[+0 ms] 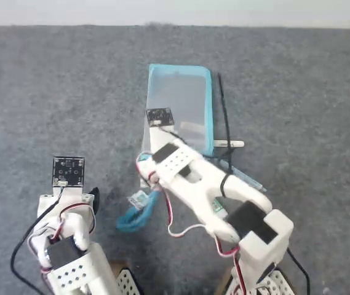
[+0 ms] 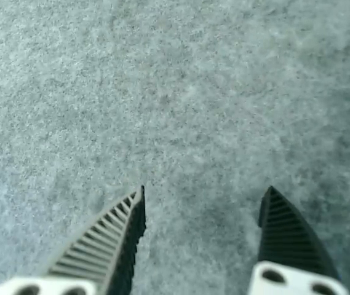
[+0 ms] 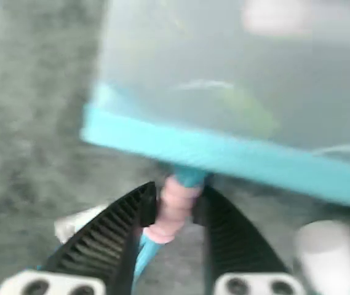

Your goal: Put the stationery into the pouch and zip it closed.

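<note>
The translucent pouch (image 1: 181, 107) with blue trim lies flat in the middle of the grey mat. My right arm (image 1: 205, 184) stretches from the near right to the pouch's near end. In the right wrist view my right gripper (image 3: 176, 200) is shut on a pink pull tab (image 3: 171, 209) that hangs from the pouch's blue edge (image 3: 236, 160). A blue strap (image 1: 139, 215) trails from that end toward me. A white stick (image 1: 229, 144) lies outside along the pouch's right side. My left gripper (image 2: 202, 203) hangs open over bare mat at the near left.
A white cylinder (image 3: 325, 246) and a small pale object (image 3: 76, 226) lie on the mat on either side of my right gripper. A clear ruler-like strip (image 1: 248, 178) pokes out beside the right arm. Grey mat (image 1: 51, 92) spreads wide on the left and far side.
</note>
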